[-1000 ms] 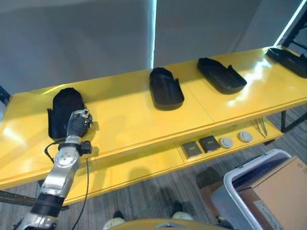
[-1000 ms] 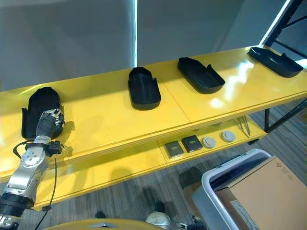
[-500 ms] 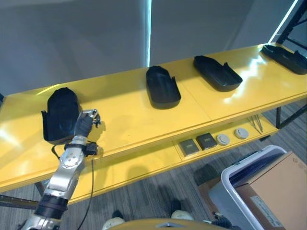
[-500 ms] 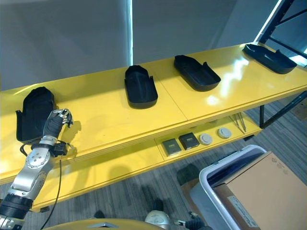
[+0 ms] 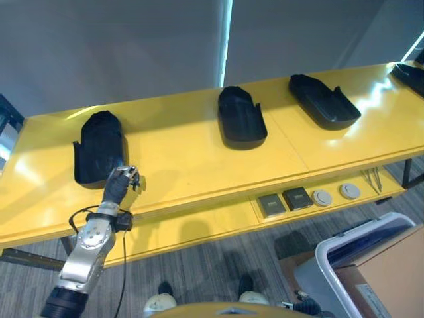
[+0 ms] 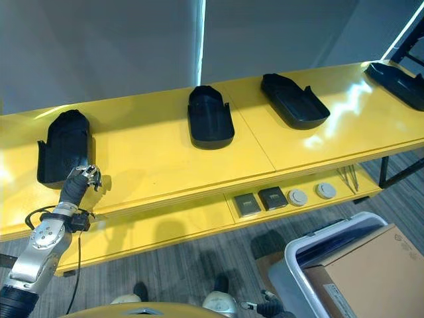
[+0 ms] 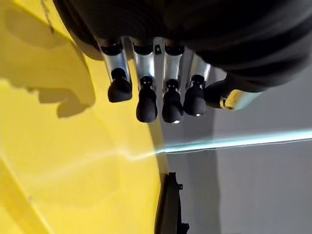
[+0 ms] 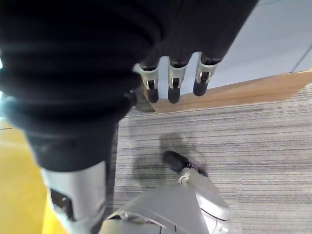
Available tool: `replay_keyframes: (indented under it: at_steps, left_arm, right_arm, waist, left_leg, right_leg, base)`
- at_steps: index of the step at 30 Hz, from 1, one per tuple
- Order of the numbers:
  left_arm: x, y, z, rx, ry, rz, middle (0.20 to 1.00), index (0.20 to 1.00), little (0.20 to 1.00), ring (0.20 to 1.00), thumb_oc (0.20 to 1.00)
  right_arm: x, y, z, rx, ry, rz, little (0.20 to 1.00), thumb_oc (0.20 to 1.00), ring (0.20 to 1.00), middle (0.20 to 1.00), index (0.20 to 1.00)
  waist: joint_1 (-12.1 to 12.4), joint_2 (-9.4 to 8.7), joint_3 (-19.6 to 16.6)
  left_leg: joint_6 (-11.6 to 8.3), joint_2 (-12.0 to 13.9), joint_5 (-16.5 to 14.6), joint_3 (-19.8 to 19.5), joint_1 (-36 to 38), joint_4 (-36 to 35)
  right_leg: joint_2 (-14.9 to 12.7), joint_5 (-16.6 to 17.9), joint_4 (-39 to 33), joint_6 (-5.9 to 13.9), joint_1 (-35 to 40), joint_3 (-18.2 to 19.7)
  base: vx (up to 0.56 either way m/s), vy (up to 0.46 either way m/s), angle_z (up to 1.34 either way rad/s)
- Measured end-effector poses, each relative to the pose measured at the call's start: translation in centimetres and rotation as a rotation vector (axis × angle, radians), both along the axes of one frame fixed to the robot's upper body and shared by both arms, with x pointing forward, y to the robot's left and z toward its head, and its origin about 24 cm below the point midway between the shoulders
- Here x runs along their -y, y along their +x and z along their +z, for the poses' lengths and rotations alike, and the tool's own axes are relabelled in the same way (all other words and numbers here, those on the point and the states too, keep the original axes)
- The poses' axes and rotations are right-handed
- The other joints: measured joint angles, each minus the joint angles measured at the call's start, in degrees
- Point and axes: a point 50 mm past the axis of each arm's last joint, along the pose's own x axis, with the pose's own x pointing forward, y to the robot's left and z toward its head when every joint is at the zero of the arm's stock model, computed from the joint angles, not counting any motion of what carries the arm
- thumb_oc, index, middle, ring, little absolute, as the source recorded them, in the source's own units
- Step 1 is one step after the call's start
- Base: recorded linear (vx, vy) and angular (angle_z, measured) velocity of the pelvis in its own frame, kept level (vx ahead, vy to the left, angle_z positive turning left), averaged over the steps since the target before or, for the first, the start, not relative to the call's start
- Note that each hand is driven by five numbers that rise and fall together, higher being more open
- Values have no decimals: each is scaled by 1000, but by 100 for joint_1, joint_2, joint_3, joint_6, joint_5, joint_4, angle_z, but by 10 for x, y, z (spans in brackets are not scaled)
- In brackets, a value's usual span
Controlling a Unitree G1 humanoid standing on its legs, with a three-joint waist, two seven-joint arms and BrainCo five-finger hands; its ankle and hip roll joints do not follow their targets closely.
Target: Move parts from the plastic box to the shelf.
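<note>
Now | my left robot hand (image 5: 119, 185) loosely curled, empty, at shelf (image 5: 199, 159) edge | black part (image 5: 98, 147) at 11 o'clock, apart | right robot hand (image 8: 175, 78) relaxed, empty

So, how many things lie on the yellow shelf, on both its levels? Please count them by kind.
black parts: 4
dark square blocks: 2
round grey discs: 2
thin metal tool: 1
Total: 9
</note>
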Motion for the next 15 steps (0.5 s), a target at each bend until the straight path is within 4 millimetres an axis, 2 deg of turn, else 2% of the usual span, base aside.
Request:
replay_keyframes:
  at_steps: [6, 9, 15]
  left_arm:
    - [-19, 0, 6, 29, 37, 126, 200, 200, 200, 200, 200]
    - [-22, 3, 7, 37, 53, 172, 200, 200, 200, 200, 200]
    - [-35, 1, -1, -26, 102, 306, 200, 200, 200, 200, 200]
  right_arm:
    - [0, -2, 0, -5, 0, -2, 1000, 1000, 1000, 1000, 1000]
    - [1, -3, -1, -9, -2, -3, 1000, 1000, 1000, 1000, 1000]
    - [4, -5, 0, -13, -11, -3, 1000, 1000, 1000, 1000, 1000]
  waist:
    - [-13, 32, 9]
    - [-39, 36, 6]
    - [-52, 42, 1]
  left_leg:
    - [12, 0, -14, -3, 66, 0]
    - [12, 0, -15, -6, 65, 0]
    - [13, 1, -13, -7, 65, 1]
  right_leg:
    - [-2, -17, 0, 20, 75, -8]
    - [-3, -18, 0, 21, 75, -8]
    - [1, -17, 0, 23, 74, -8]
  base:
    - [0, 0, 0]
    - [0, 0, 0]
    - [0, 0, 0]
